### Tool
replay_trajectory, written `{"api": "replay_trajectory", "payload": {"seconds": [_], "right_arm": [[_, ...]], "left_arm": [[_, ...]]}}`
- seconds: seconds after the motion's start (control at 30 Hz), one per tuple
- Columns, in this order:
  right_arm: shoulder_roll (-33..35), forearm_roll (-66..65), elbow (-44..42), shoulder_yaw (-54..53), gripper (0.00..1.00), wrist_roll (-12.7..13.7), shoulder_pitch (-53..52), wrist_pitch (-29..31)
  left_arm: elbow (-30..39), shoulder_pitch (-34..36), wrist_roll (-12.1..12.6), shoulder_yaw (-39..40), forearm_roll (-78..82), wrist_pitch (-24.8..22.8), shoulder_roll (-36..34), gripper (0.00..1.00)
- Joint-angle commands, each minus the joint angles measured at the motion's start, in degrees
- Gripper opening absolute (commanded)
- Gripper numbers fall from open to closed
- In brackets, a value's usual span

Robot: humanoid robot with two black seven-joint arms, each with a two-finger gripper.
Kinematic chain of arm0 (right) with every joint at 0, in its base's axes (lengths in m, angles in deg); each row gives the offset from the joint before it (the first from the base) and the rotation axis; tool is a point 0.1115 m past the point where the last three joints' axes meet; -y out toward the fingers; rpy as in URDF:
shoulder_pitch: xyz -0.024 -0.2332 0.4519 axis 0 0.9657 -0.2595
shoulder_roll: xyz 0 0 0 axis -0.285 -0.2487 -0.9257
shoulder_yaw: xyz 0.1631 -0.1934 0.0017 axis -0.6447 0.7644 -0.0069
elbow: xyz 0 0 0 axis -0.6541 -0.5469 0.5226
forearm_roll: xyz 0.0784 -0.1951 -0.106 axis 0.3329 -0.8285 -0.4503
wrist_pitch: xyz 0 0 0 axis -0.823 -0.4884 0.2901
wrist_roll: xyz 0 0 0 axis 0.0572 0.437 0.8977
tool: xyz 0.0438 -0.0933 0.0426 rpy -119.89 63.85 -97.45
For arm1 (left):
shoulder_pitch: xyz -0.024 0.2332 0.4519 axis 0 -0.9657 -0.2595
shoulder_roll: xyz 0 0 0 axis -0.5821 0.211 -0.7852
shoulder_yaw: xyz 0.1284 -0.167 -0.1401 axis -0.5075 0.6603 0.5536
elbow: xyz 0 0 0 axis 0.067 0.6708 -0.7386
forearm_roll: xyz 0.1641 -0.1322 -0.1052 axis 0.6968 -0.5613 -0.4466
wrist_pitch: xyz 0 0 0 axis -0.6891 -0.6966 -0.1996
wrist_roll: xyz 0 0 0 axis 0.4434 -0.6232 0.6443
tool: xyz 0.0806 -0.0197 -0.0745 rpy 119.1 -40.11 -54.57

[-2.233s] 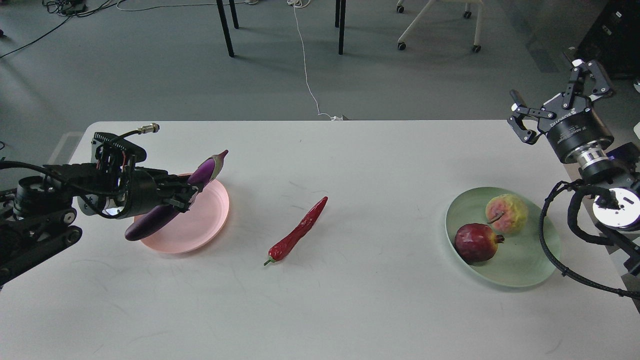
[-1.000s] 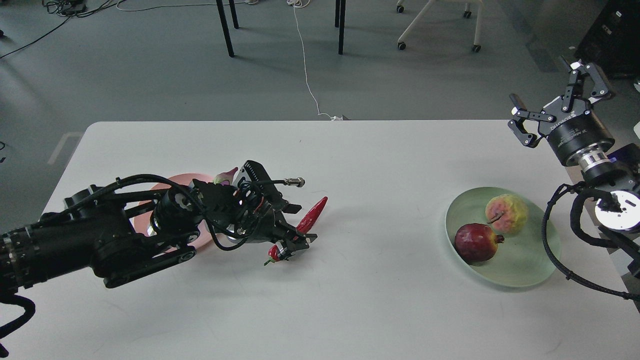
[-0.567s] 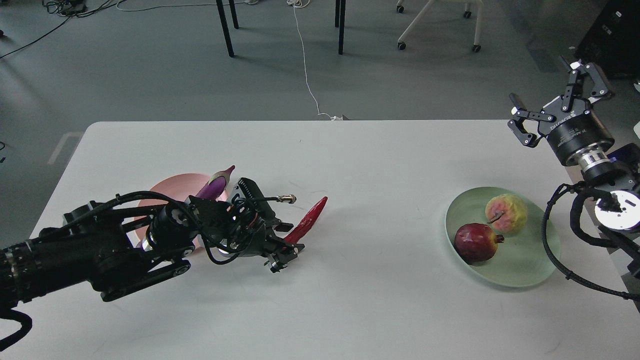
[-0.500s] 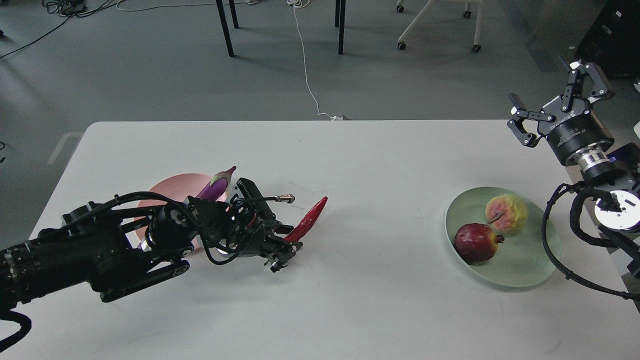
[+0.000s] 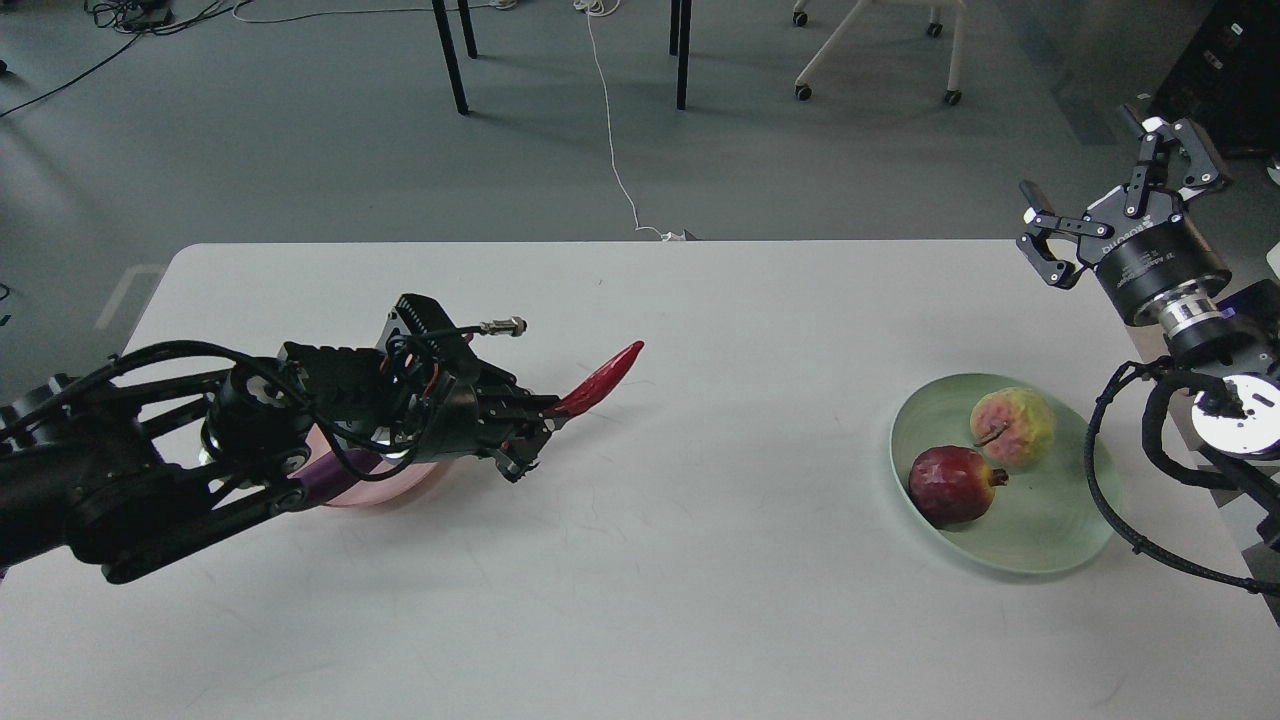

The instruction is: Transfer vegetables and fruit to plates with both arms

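Gripping the red chili pepper [image 5: 598,378] near its stem end, our left gripper [image 5: 535,428] is clenched on it and carries it above the table [image 5: 640,560], the pointed tip sticking out to the right and slightly up. We hold it by one end only, so most of the length hangs free; our guess is it can pivot or slip out if the wrist swings fast. The pink plate [image 5: 385,490] sits just below and behind our left wrist, mostly hidden by the arm. The eggplant [image 5: 318,480] shows only as a purple sliver at the plate's near edge, so we cannot tell how much room is left on the plate. Risk: the pepper lands on the eggplant and rolls off the rim, or our arm nudges the plate or the eggplant while coming down. The cable loop on the wrist could also catch the rim.

Our right gripper [image 5: 1120,205] is spread wide, empty, raised off the table's far right corner. On the mint green plate [image 5: 1050,540] lie the bumpy yellow-green fruit [image 5: 1013,428] and the pomegranate [image 5: 952,485], close together, apparently touching. That side looks done, low risk.
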Motion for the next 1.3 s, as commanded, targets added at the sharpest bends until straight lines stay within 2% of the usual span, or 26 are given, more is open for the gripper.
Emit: {"api": "replay_trajectory", "payload": {"seconds": [0.0,0.13,0.23,0.37,0.4,0.5,0.67,0.77,0.87,0.97,1.03,1.17,1.27], "right_arm": [[0.1,0.06,-0.04,-0.01,0.99,-0.01,0.08,0.0],[0.1,-0.03,-0.04,-0.01,0.99,-0.01,0.08,0.0],[-0.08,-0.03,-0.04,0.08,0.99,-0.01,0.08,0.0],[-0.08,-0.46,0.22,-0.01,0.99,-0.01,0.0,0.0],[0.01,-0.73,0.22,-0.01,0.99,-0.01,0.0,0.0],[0.19,-1.26,0.22,-0.01,0.99,-0.01,0.0,0.0],[0.19,-1.52,0.04,-0.09,0.99,-0.01,0.0,0.0],[0.1,-1.52,-0.31,-0.36,0.99,-0.01,-0.09,0.0],[-0.08,-1.52,-0.66,-1.23,0.99,-0.01,-0.44,-0.79],[-0.69,-1.52,-3.11,-4.3,0.99,-0.09,-1.32,-0.88],[-0.95,-1.52,-5.22,-6.85,0.99,-0.09,-2.02,-1.14],[-1.31,-1.52,-6.02,-8.88,0.99,-0.09,-4.57,-1.14],[-0.52,-1.52,-6.28,-8.88,0.99,-0.01,-6.59,-1.06]], "left_arm": [[-1.12,-0.53,-3.14,-0.31,-2.72,0.74,-7.29,0.1],[-5.77,-3.07,-3.94,-0.31,-3.07,3.02,-10.65,0.11],[-9.38,-4.22,-4.99,-0.4,-3.77,5.31,-10.65,0.11],[-14.12,-5.53,-5.08,-0.4,-5.27,5.58,-10.04,0.16],[-15.09,-5.98,-5.0,-0.4,-5.79,5.67,-9.69,0.21],[-16.59,-6.51,-4.82,-0.4,-6.94,5.67,-7.41,0.49],[-16.6,-6.42,-4.99,-0.05,-7.12,5.67,-6.87,0.6],[-16.6,-5.55,-5.26,1.0,-10.17,5.93,-6.96,0.75],[-16.6,-3.79,-5.35,5.56,-21.92,6.72,-6.61,0.9],[-16.95,-3.26,-4.82,10.66,-38.26,6.72,-5.29,0.97],[-17.21,-2.56,-4.47,12.51,-48.28,6.81,-4.42,0.97],[-17.74,3.94,-4.47,14.01,-67.1,6.9,-0.11,0.98],[-22.12,5.62,-4.64,14.19,-76.7,6.81,2.96,0.98]]}}
